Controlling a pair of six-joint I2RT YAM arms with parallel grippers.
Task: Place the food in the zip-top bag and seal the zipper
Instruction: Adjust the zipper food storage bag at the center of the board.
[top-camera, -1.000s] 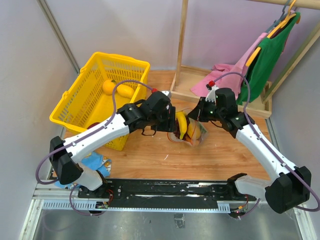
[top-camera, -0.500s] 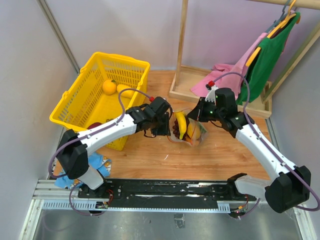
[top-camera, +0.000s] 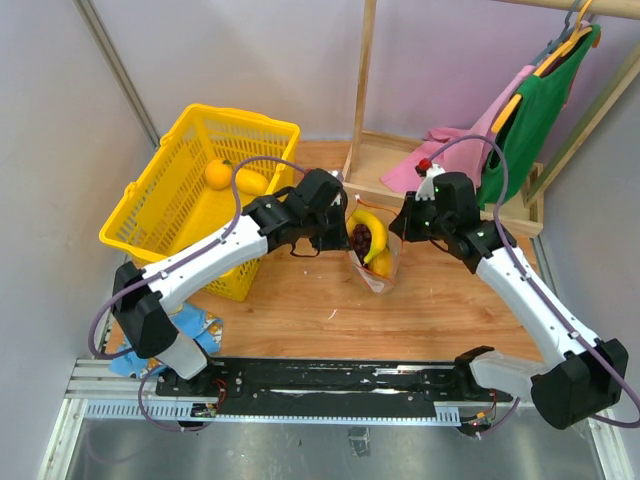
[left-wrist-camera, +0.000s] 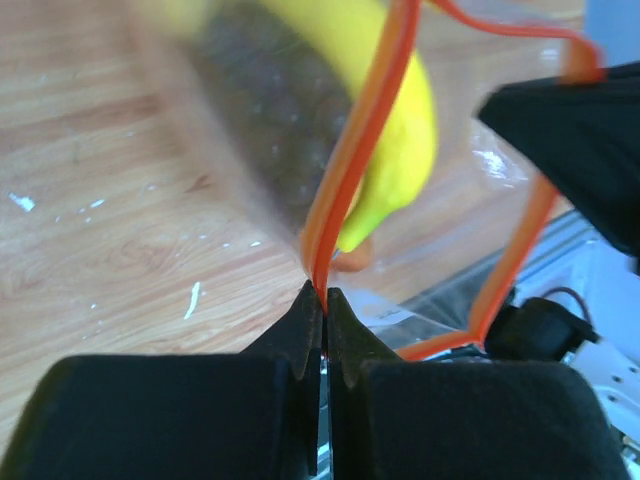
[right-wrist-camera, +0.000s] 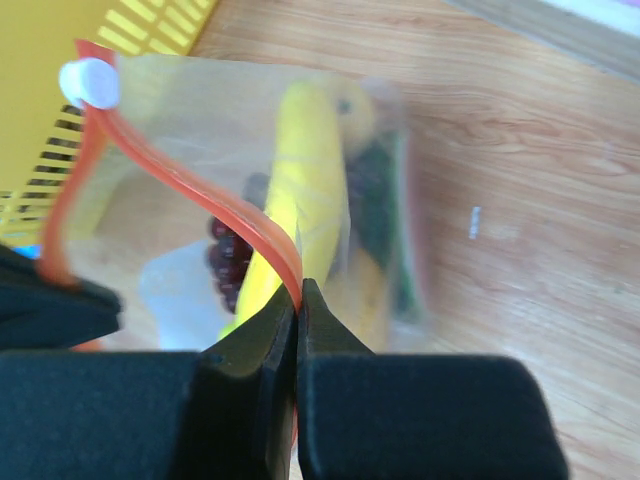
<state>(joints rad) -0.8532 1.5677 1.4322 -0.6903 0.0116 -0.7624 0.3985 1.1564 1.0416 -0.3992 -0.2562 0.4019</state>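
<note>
Top external view: bag (top-camera: 377, 262) hangs between both grippers over the middle of the table (top-camera: 300, 300), mouth up, just right of the yellow basket (top-camera: 150, 195). Left gripper (top-camera: 338, 224) holds the bag's left mouth edge, right gripper (top-camera: 398, 226) the right edge. Banana (top-camera: 373, 236) sticks up inside the bag with a dark cluster (top-camera: 358, 238) beside it. Cannot tell whether the bag's bottom touches the table. Orange fruit (top-camera: 217, 174) and a yellow piece (top-camera: 250, 184) lie in the basket, well apart from the bag. Wooden rack (top-camera: 358, 120) stands at the far side, with a pink cloth (top-camera: 450, 150) on its base and a green garment (top-camera: 535, 120) hanging at right. Blue item (top-camera: 195, 325) lies by the left arm's base.

Left wrist view: fingers pressed together, clamped on the zipper (left-wrist-camera: 355, 160) partway along one side of the mouth. The red strip splits into a wide loop, so the mouth is open, unsealed. Banana and dark cluster are blurred behind it. Right gripper shows as a black shape at upper right, on the far side of the loop.

Right wrist view: fingers together, pinching the zipper partway along. White slider (right-wrist-camera: 90, 82) sits at the far end of the strip, top left. Banana, dark cluster and a green piece (right-wrist-camera: 385, 225) lie inside the clear plastic. Basket wall is behind, top left.
</note>
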